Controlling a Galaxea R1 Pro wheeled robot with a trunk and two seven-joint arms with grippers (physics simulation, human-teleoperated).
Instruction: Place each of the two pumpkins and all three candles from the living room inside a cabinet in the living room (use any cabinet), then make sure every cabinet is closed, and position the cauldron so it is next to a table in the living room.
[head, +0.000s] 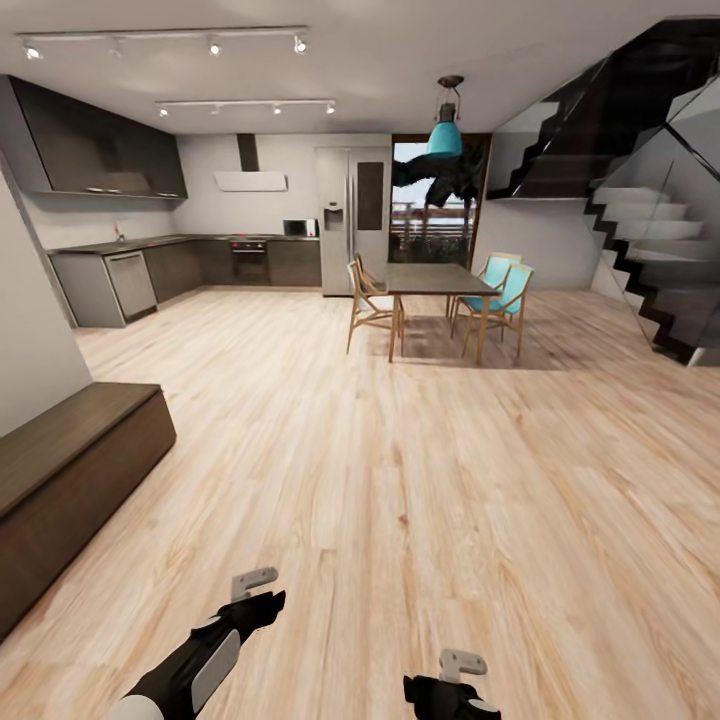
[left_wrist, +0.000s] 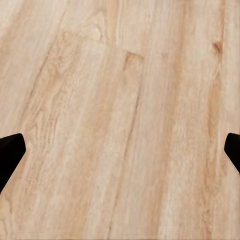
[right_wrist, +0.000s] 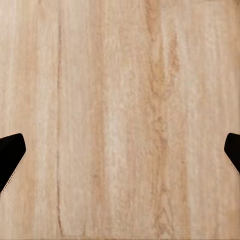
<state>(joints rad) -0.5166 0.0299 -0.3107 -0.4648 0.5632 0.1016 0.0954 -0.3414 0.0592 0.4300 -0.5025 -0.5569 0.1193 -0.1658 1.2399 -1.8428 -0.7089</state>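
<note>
Long, low dark-brown wooden cabinet (head: 70, 470) lay at the near left, against the pale wall, long axis running from near-left toward the far room, flat front facing right and apparently shut. No pumpkins, candles, cauldron or grey coffee table to be made out here.

Left gripper (head: 258, 592), black with a grey bracket, hung low over the pale wood-plank floor (head: 450, 480), just right of the cabinet's near end and nearer to it than its partner; fingertips (left_wrist: 11, 150) stood wide apart at the edges of the wrist picture, holding nothing but air above the planks. Right gripper (head: 455, 680) sat nearer still and further right, well apart from the cabinet; fingers (right_wrist: 11, 152) likewise spread, nothing between them.

Further out: a dark-topped dining table (head: 440, 280) with wooden and turquoise chairs, a turquoise pendant lamp (head: 445, 135) above, a steel refrigerator (head: 352, 220) and dark kitchen units (head: 150, 270) at the far left, a black-and-white staircase (head: 640, 240) at the far right.

Judged as travel rather than handling: cabinet to the left of both arms, so a turn leftward would suit, with the left arm better placed for its front.
</note>
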